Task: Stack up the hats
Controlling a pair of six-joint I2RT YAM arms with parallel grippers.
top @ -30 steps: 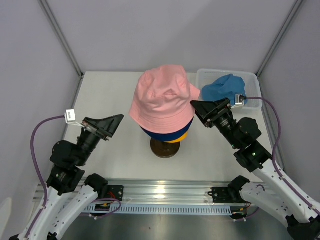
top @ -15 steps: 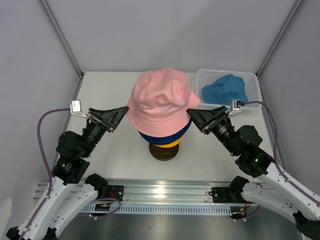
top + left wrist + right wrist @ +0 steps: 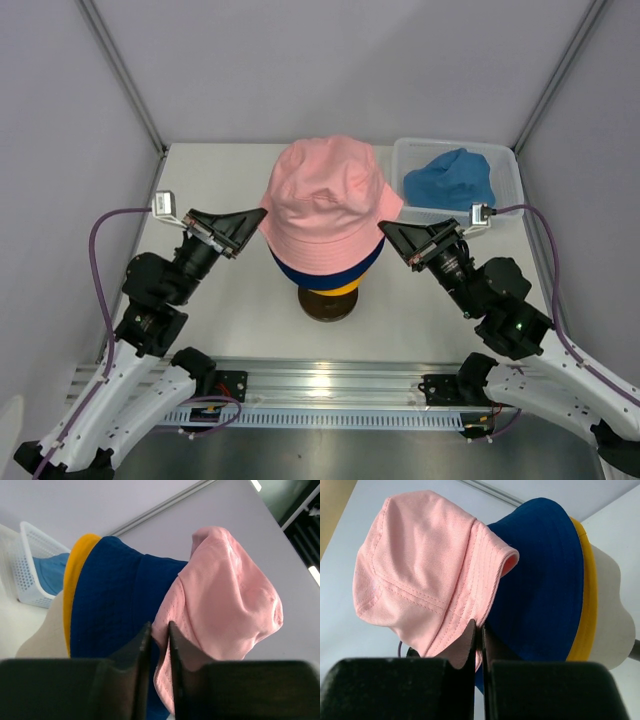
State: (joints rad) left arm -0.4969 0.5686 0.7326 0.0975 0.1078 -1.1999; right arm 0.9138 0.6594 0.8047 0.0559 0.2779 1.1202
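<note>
Pink hat [image 3: 325,205] sits atop navy hat [image 3: 300,271] and yellow hat [image 3: 335,288]. Left tool [image 3: 262,214] and right tool [image 3: 383,228] each clamp its brim on opposite sides.

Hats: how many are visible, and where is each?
4. On the mannequin head: yellow hat lowest, navy hat over it, pink hat on top. The sky blue hat lies in the basket.

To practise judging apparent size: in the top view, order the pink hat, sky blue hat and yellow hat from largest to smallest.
1. pink hat
2. sky blue hat
3. yellow hat, only a sliver of brim shows
</note>
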